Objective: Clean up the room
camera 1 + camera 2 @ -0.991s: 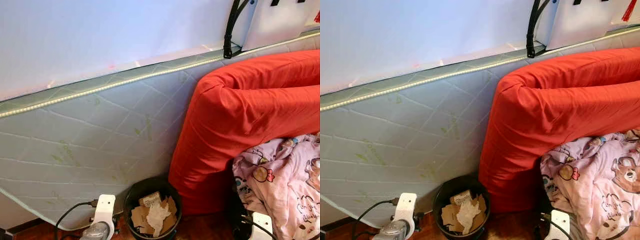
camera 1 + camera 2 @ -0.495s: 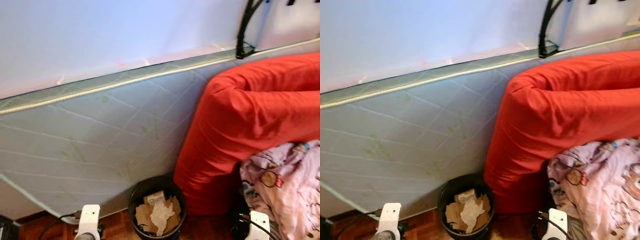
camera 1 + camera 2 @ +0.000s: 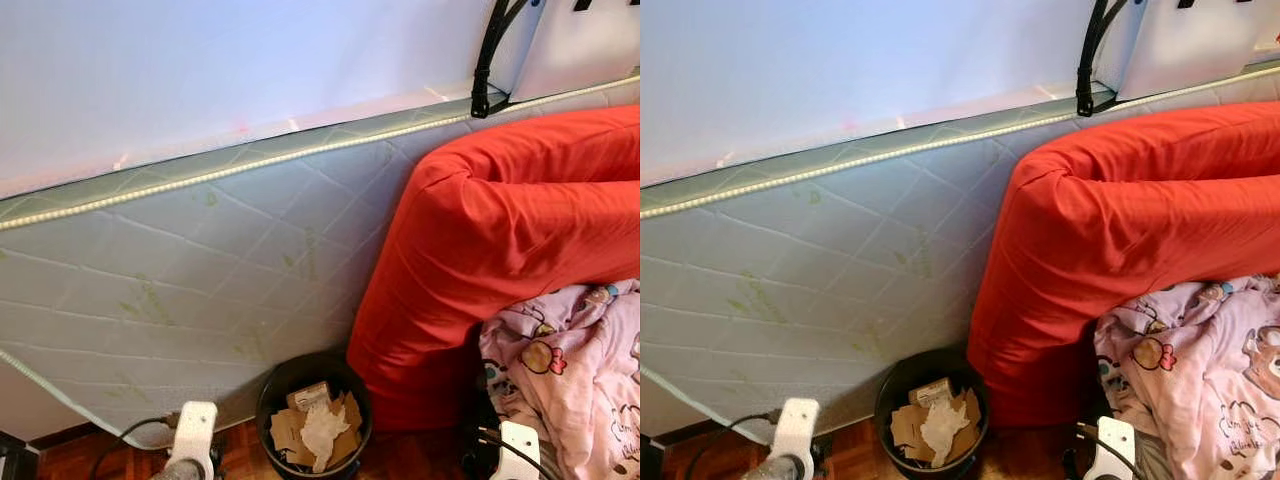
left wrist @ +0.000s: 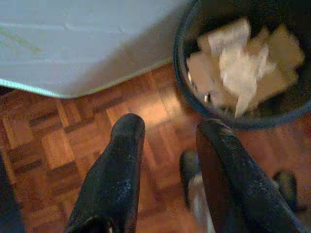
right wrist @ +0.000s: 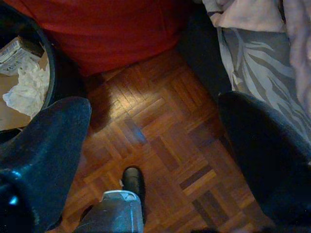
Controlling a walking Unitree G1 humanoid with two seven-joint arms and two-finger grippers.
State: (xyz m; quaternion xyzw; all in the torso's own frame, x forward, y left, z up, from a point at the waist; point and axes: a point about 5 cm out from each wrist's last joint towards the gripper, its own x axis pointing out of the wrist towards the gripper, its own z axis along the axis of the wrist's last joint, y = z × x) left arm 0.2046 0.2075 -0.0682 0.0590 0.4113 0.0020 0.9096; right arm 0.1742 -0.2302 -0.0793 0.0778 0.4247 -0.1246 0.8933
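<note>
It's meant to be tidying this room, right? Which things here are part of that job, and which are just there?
Part of the job:
- black bin with cardboard scraps and crumpled paper
- pink patterned bedding, lying rumpled
- left gripper and right gripper, both open and holding nothing

Just there:
- quilted mattress stood on edge
- red cover
- black strap
- parquet floor

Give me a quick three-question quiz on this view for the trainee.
1. True or false: the bin holds cardboard and paper.
2. What leans against the mattress beside the bin?
A. red cushion
B. ladder
C. mirror
3. Fill in: the left end effector hangs over the wooden ____.

Key: 1 true; 2 A; 3 floor.
</note>
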